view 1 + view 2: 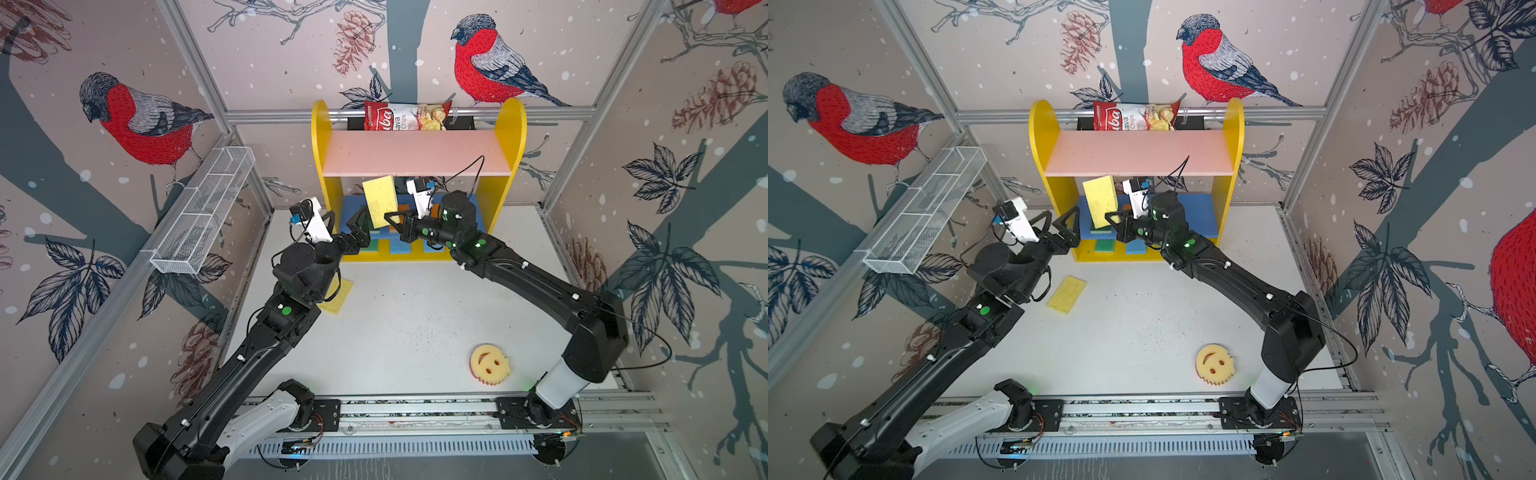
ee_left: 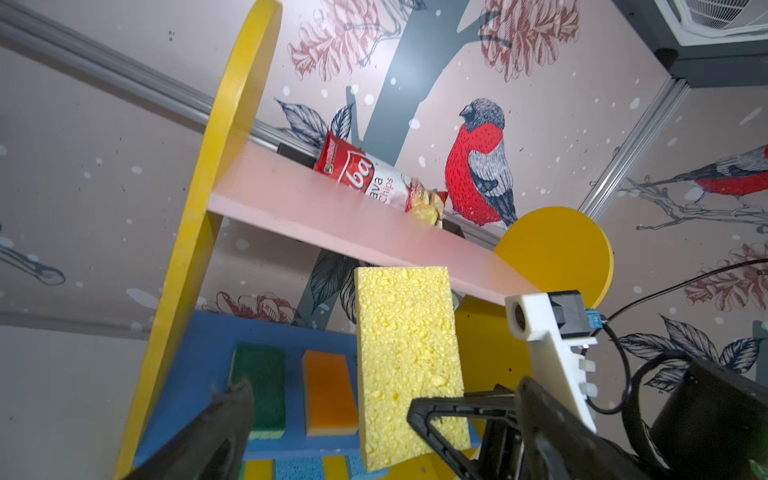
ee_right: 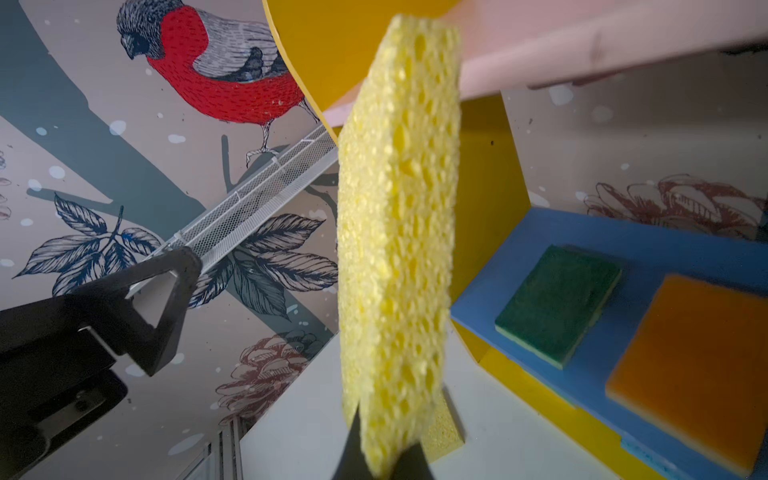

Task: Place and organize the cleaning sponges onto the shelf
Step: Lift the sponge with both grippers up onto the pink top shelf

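The right end effector (image 1: 1112,220) pinches just the bottom of the upright yellow sponge (image 1: 1099,200) while the left end effector (image 1: 1057,221) gapes alongside, so the sponge's top could snag the pink board (image 1: 1138,158) of the shelf (image 1: 1040,166) above and twist loose.

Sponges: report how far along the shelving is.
Done: a green and two orange sponges lie on the blue shelf, a green and two blue ones on the bottom shelf. In hand: the right claw grips a yellow sponge upright by the shelf; the left claw is open. Left: a second yellow sponge and the smiley sponge on the table.
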